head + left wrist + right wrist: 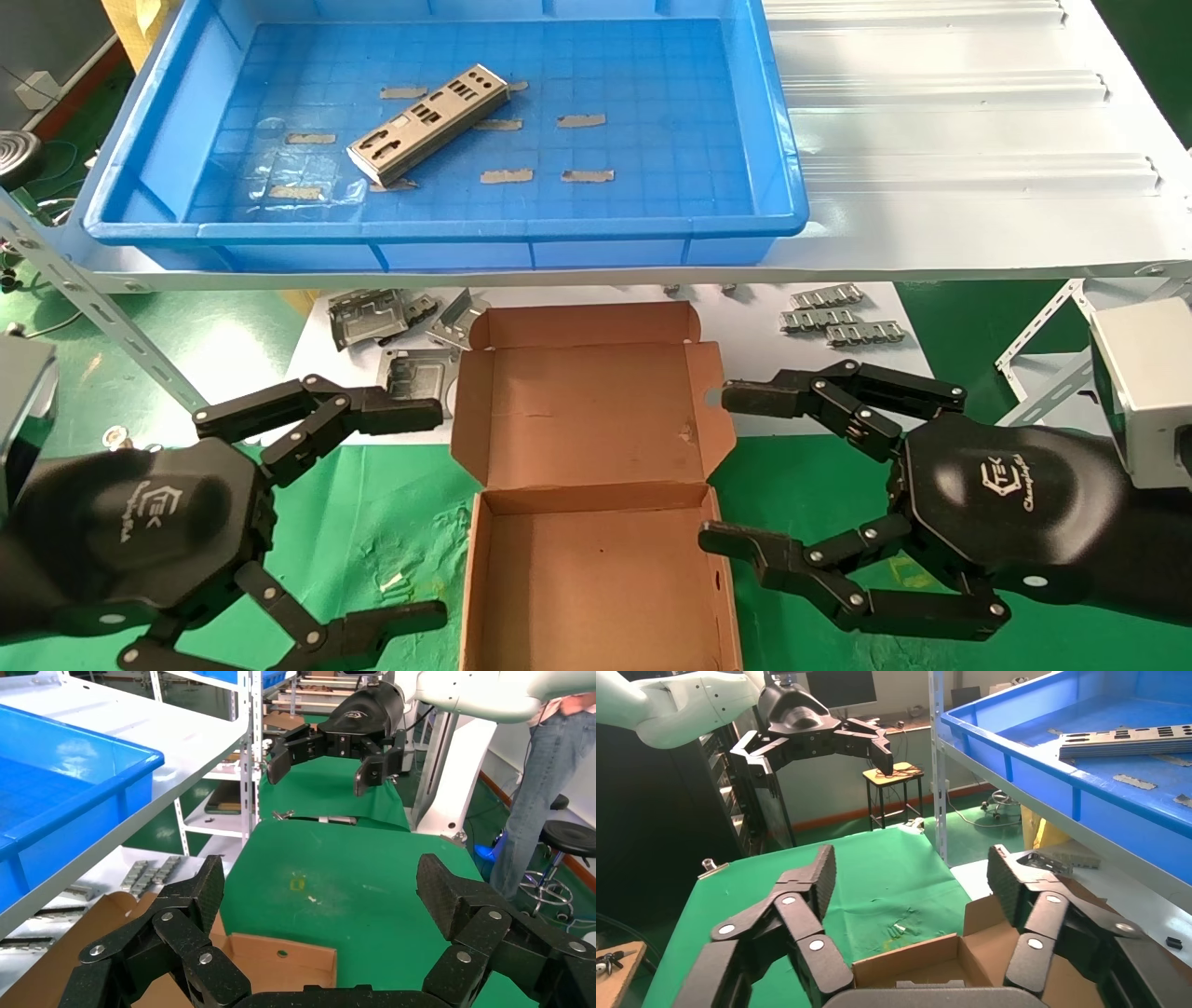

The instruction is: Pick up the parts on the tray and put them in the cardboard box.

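The head camera looks down from high up at the tray [773, 140] and the cardboard box [587, 410]; each wrist camera sits close behind its own end effector, low by the box, facing across at the other arm; all three show the box.

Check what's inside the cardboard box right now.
Nothing shows inside the cardboard box: bare brown floor, lid open. Its nearest end runs out of the head view, so that part is unseen. One part lies in the tray.

White shelf [931, 140] bearing blue tray [782, 140], green table [372, 522] bearing cardboard box [577, 419]
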Controlling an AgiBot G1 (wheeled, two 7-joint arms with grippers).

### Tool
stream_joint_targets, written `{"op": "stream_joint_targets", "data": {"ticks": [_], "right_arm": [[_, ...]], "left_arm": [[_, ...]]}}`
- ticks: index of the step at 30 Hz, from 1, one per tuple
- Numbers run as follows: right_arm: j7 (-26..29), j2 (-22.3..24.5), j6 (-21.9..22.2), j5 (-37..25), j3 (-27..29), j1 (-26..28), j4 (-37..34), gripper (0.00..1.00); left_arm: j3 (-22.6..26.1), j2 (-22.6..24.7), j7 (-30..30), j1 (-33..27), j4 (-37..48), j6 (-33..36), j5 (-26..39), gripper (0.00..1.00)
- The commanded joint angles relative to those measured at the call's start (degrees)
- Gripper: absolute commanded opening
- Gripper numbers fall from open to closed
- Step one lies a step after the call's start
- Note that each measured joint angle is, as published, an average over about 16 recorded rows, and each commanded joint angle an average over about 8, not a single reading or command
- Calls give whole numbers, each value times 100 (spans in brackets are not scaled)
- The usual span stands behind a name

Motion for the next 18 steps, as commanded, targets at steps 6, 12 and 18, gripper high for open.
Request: {"op": "stream_joint_targets", "data": {"ticks": [6,12,18], "right_arm": [[0,0,0,0,0,0,0,0],[0,0,0,0,0,0,0,0],[0,0,0,0,0,0,0,0]], "left_arm": [[0,0,0,0,0,0,0,100],[0,0,0,0,0,0,0,100],[0,0,0,0,0,0,0,100]]}}
